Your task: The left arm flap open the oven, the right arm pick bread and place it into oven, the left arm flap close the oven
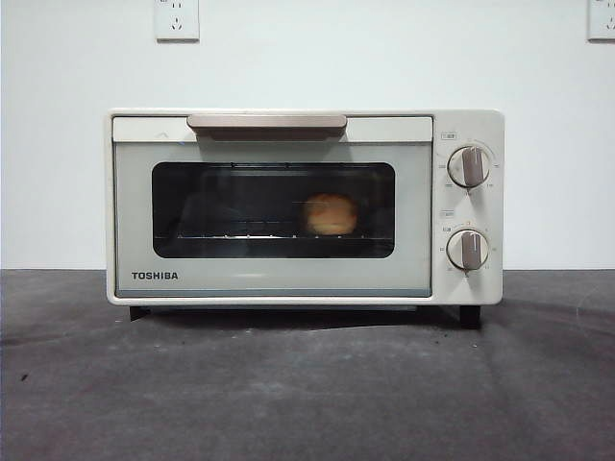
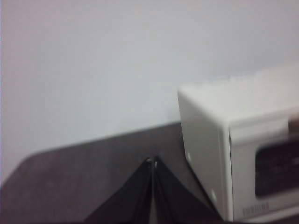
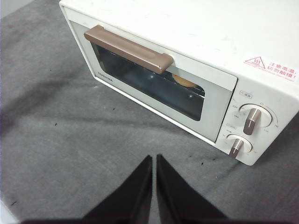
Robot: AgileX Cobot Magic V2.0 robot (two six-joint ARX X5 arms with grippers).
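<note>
The grey table cover (image 1: pixel 307 384) is seen bare in front of the TOSHIBA toaster oven (image 1: pixel 461 125), which stands square on it with its door shut. The tan bar handle (image 1: pixel 266 122) lies flat against the top of the door. Behind the dark glass window (image 1: pixel 221 206), the bread roll (image 1: pixel 331 213) is seen on the rack, toward the side of the two knobs (image 1: pixel 468 166).

The left gripper (image 2: pixel 153 161) is held off the oven's side, jaws pressed together, nothing held. The right gripper (image 3: pixel 154 157) is held above the table in front of the door, jaws nearly touching, also empty.

The task appears finished. Little risk is judged to remain: the handle or a knob could be struck if an arm is drawn back carelessly, and the oven could be pushed.
</note>
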